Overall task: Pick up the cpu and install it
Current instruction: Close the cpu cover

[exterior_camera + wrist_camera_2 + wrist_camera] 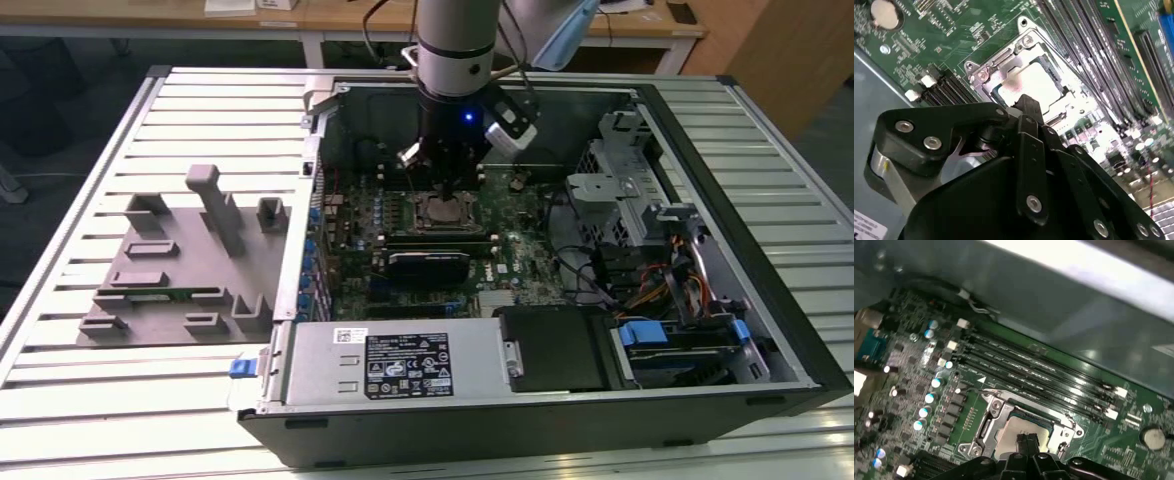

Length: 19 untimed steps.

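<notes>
The claw (1027, 441) is hovering with its fingers drawn narrow, gripping nothing. The cpu (1009, 434) is lying directly beneath its tips, inside the socket frame (985, 427). Pressing down off-centre risks tilting the chip and bending contacts.

One arm (454, 40) is seen, fitted with one gripper (438, 185). One open case (534, 430) and one grey tray (160, 305) are counted in the exterior view, along with one power supply (387, 365). One cpu (1021, 430) and one socket (985, 427) are seen. In the first wrist view, four memory slots (1019, 370) and one coin cell (1152, 436) are counted.
</notes>
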### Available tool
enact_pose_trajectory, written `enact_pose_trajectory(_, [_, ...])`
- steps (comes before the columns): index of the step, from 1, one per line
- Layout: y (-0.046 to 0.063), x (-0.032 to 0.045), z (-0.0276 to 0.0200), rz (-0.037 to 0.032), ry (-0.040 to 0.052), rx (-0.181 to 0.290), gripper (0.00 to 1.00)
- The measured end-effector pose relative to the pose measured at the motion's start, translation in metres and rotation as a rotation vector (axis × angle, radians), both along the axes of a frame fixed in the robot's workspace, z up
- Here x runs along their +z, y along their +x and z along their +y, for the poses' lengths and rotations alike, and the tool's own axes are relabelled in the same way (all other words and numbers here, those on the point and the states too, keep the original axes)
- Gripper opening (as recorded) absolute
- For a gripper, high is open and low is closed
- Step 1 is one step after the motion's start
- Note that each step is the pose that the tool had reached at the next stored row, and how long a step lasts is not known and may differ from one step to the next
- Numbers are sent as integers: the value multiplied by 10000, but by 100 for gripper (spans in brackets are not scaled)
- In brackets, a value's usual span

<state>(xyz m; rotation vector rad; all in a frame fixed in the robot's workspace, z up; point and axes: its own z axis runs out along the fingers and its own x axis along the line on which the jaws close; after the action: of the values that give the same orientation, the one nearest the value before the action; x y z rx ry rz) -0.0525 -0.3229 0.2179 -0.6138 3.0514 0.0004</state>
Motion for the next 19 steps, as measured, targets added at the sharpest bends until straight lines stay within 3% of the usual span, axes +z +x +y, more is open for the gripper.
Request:
enact_pose_trajectory(6, [0, 2, 0, -1, -3, -738, 11])
enact_pose_trajectory(17, [0, 45, 0, -2, -4, -746, 11])
enact_pose_trajectory(19, [0, 45, 0, -1, -4, -1023, 11])
